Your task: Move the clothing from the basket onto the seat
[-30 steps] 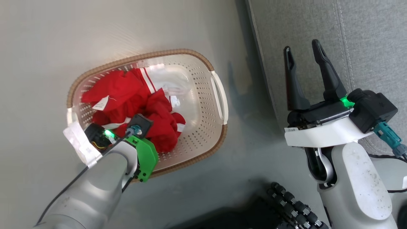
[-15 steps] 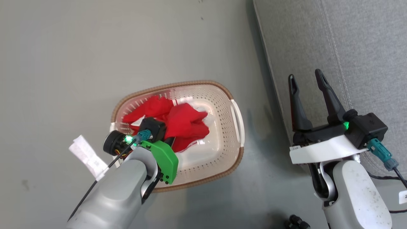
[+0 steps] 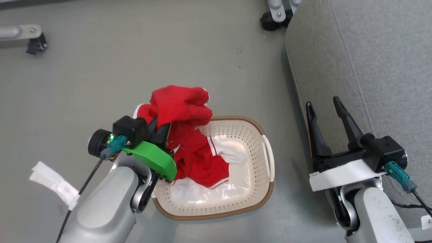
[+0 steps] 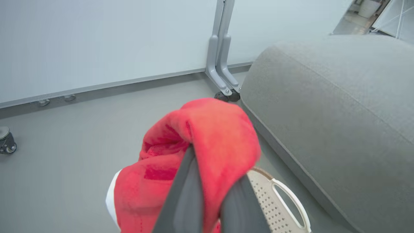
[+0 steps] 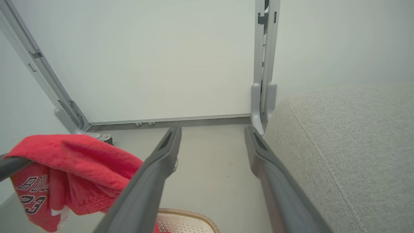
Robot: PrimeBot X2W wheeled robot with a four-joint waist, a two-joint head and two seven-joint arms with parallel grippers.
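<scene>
- Forearm of the left arm: we see it rise from the lower left, pale and rounded, with the wrist over the basket [image 3: 258, 145] rim and the left gripper [image 3: 161, 126] above it.
- Left fingers [image 4: 184, 200]: clamped tight on the clothing [image 3: 182, 104], a soft red fabric with white stripes. One bunch sits above the rim and a separate piece lies in the cream perforated basket.
- Right gripper [image 3: 323, 102]: we find its long dark fingers spread wide, grasping nothing, beside the seat [image 3: 371, 67].
- Seat: grey woven upholstery, rounded corner, stitched seam.
</scene>
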